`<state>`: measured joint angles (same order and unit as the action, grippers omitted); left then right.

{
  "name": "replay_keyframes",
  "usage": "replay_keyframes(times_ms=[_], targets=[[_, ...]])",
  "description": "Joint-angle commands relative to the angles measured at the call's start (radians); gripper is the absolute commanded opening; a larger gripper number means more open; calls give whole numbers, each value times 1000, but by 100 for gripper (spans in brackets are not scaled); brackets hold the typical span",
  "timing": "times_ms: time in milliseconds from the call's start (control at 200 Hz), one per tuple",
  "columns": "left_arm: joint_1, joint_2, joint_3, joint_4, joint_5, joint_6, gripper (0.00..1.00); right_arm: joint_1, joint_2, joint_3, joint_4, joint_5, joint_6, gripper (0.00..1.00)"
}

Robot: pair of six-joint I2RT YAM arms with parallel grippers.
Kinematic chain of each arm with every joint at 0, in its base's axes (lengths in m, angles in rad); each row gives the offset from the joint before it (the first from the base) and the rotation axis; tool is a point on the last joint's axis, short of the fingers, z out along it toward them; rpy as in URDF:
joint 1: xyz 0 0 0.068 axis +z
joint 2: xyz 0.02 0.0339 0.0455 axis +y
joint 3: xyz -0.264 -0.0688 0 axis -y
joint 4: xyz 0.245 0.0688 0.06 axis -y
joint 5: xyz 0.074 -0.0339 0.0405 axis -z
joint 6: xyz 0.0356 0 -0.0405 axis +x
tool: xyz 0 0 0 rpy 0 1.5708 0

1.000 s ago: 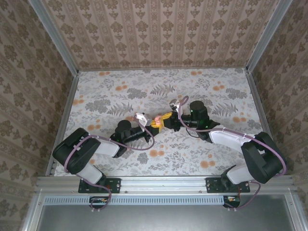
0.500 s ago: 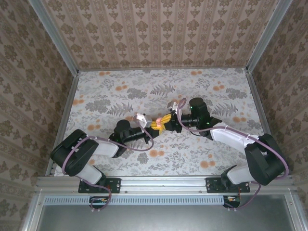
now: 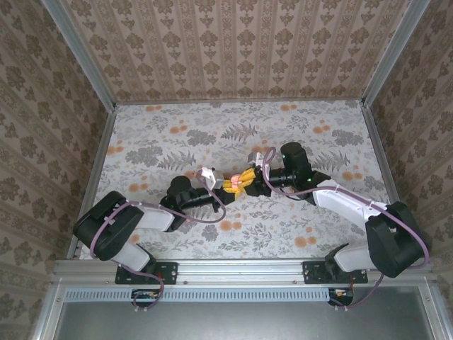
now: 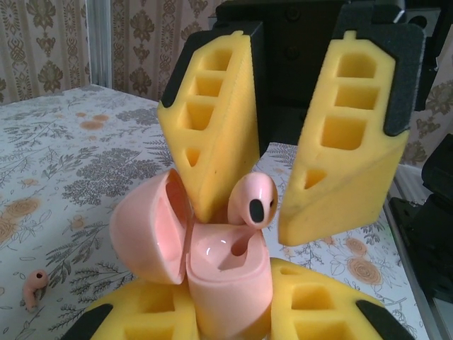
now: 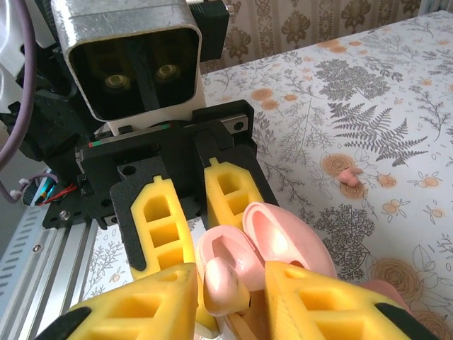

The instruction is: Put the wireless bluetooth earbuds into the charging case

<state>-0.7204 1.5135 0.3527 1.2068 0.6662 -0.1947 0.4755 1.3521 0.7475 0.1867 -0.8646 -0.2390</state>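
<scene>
The right hand (image 4: 253, 225) has eased back slightly. Its fingers stand released on either side of earbud 1 (image 4: 253, 200), which now sits stem-down in the charging case (image 4: 228, 287). The left hand (image 3: 225, 185) stays clenched on the case. Earbud 2 (image 4: 34, 287) lies on the desk (image 4: 64, 163); collect it next.

Glossy smooth plastic charging case (image 4: 221, 282); matt porous foam pads (image 4: 216, 120).
</scene>
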Motion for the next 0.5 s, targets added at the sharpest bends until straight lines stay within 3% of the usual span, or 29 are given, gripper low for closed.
replay_keyframes(times_ms=[0,415,495], targets=[[-10,-31,31,82,39,19,13,-11,-31,5,-15,12,2,34],[-15,-25,9,74,-17,79,14,-11,-157,-27,11,69,103,52],[-19,-27,1,65,-81,101,14,-9,-183,-24,-3,115,178,53]])
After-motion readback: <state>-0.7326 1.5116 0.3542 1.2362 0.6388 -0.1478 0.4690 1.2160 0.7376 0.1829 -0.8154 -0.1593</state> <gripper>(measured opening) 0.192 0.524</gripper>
